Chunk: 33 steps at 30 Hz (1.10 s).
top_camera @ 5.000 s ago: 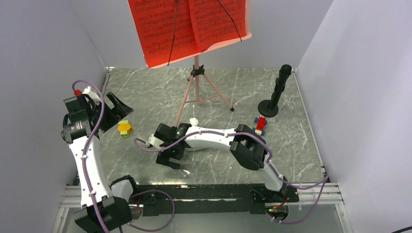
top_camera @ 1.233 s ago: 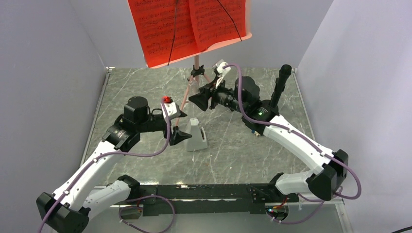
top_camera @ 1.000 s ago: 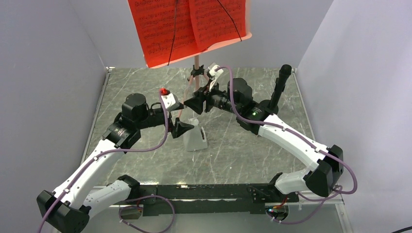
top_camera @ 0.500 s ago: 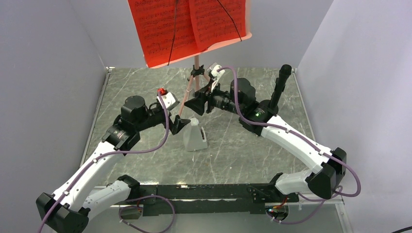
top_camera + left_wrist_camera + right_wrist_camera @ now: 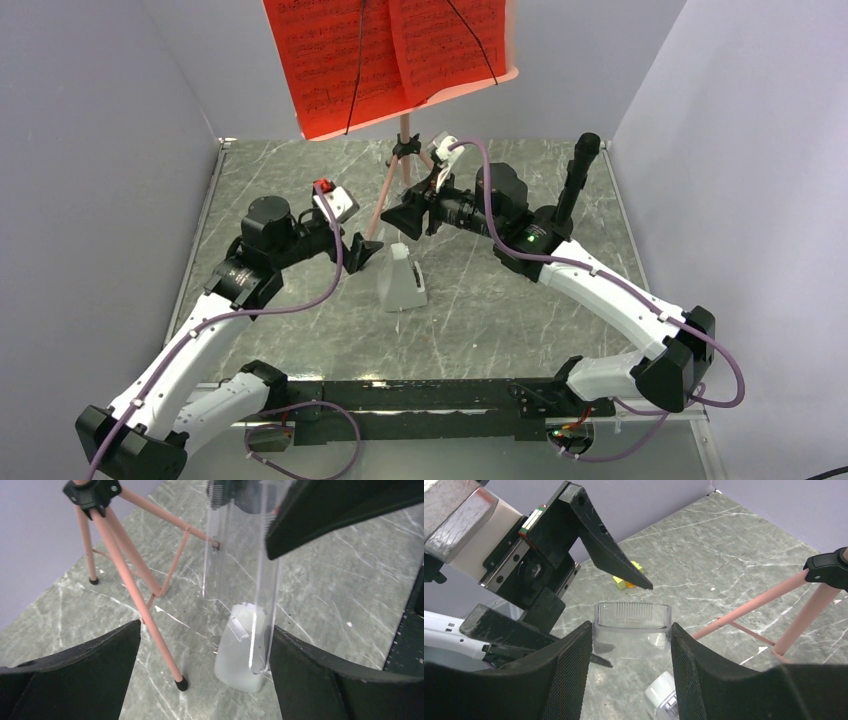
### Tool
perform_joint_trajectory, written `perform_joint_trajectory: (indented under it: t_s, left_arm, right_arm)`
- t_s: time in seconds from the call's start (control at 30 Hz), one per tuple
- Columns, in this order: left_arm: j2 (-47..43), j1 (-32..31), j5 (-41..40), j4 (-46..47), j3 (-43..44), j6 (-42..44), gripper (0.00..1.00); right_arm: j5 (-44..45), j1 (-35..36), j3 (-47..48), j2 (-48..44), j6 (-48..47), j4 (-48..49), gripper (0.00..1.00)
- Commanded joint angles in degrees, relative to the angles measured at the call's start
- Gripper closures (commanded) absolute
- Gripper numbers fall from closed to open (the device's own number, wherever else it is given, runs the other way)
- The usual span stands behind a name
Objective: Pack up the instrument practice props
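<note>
The pink music stand (image 5: 404, 150) stands at the back centre on tripod legs (image 5: 127, 565), with red sheet-music pages (image 5: 350, 55) on its desk. The white wedge metronome (image 5: 401, 285) stands upright in front of it and also shows in the left wrist view (image 5: 235, 655). My right gripper (image 5: 630, 626) is shut on a clear plastic cover (image 5: 632, 612) and holds it just above the metronome (image 5: 663, 696). My left gripper (image 5: 205, 630) is open, close to the metronome's left side, and holds nothing.
A black post on a round base (image 5: 568, 195) stands at the back right. A yellow toy block (image 5: 627, 577) lies on the marble table (image 5: 300, 190) beyond the left gripper (image 5: 574, 555). Grey walls close in on the left, back and right.
My left gripper has drawn back a little to the left, off the metronome. My right gripper holds the clear cover in nearly the same place above it.
</note>
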Motion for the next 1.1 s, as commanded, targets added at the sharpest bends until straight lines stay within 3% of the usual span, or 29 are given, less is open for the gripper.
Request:
perform_joint_trajectory:
  t_s: [0.0, 0.1, 0.23, 0.47, 0.6, 0.77, 0.87, 1.07]
  left_arm:
    - [-1.48, 0.21, 9.15, -4.27, 0.12, 4.18, 0.01]
    - [-0.38, 0.20, 16.01, -13.27, 1.62, 10.39, 0.01]
    - [1.58, 0.20, 19.17, -21.81, 3.05, 17.81, 0.01]
    - [3.40, 0.12, 22.41, -10.80, 1.17, 14.19, 0.01]
    - [9.67, -0.12, 23.51, -11.79, 4.61, 14.59, 0.02]
    - [16.95, -0.57, 22.67, -16.50, 11.00, 15.74, 0.08]
    - [19.88, -1.01, 21.65, -15.18, 11.78, 14.49, 0.10]
    - [22.71, -4.34, 19.91, -16.63, 12.01, 14.21, 0.10]
  right_arm:
    - [-1.17, -0.13, 0.32, -1.72, -0.74, 2.03, 1.00]
    - [-3.01, -1.01, 1.72, -1.40, -2.85, 1.29, 1.00]
    - [-10.87, -3.52, 4.00, -2.02, -10.84, -3.39, 1.00]
    - [-23.64, -10.44, 3.19, -7.28, -28.82, -12.02, 1.00]
    - [-30.50, -14.21, 0.53, -10.14, -42.34, -18.29, 1.00]
    - [-37.28, -16.45, -7.32, -11.19, -48.98, -15.27, 1.00]
    - [-38.49, -18.22, -12.67, -11.94, -49.35, -9.05, 1.00]
    - [-41.79, -19.85, -16.82, -12.25, -55.88, -8.94, 1.00]
